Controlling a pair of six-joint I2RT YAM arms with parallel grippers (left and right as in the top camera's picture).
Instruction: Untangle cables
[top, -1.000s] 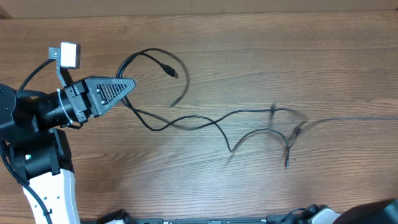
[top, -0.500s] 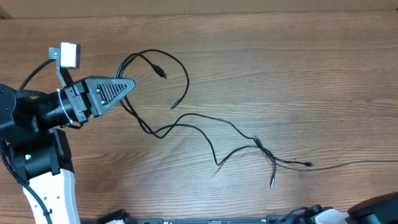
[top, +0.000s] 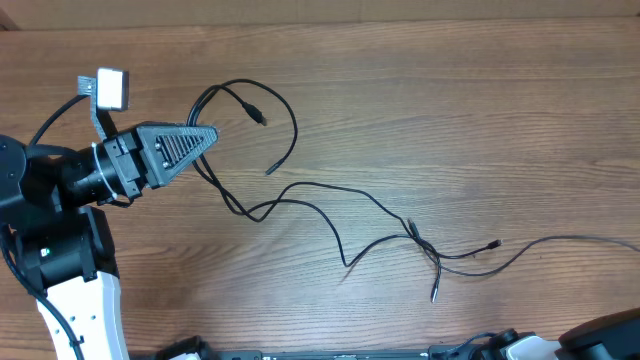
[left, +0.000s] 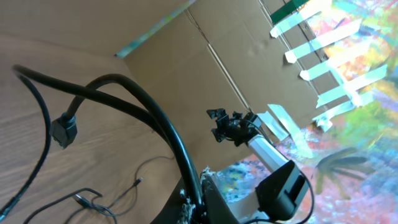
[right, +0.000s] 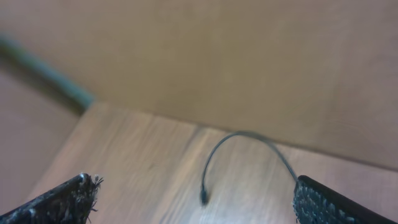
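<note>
Cables (top: 330, 186) trail from upper left to lower right across the table (top: 450, 100) overhead. The left gripper (top: 212, 133) pinches their left loop, and the tangle (top: 427, 248) lies nearer the right arm's side.

Left wrist: jaws pressed together on a cable (left: 155, 118).

Right wrist: the right gripper (right: 194, 185) is spread and empty, with a loose end (right: 204, 198) ahead between the fingers.

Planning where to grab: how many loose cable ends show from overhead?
5: top plug near the left claw, upper end below it, right, bottom and top ends by the knot. More may hide in that claw.
</note>
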